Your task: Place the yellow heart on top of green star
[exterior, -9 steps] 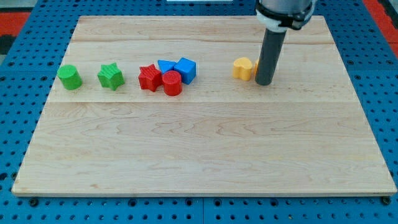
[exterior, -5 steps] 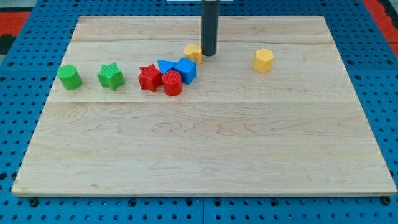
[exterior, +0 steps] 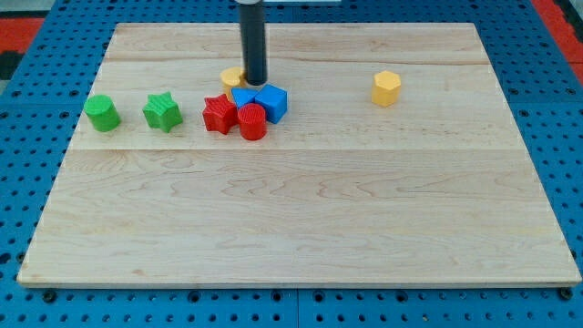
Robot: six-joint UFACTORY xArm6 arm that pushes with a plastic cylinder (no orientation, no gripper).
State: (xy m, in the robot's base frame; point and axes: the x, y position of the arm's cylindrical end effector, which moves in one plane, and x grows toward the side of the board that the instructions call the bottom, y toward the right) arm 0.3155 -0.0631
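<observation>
The yellow heart point(exterior: 232, 77) lies on the wooden board just above the red and blue cluster. My tip point(exterior: 254, 82) touches its right side and partly hides it. The green star point(exterior: 162, 111) sits at the view's left, well to the lower left of the heart, with a green cylinder point(exterior: 102, 113) further left.
A red star point(exterior: 217, 114), a red cylinder point(exterior: 252, 121) and two blue blocks point(exterior: 271, 101) are bunched together right below my tip. A yellow hexagonal block point(exterior: 386, 87) stands alone at the view's right. The board's top edge point(exterior: 291, 25) is close above.
My tip has slid to the view's left, pushing the yellow heart leftward and slightly up, away from the yellow hexagonal block, to above the red and blue cluster.
</observation>
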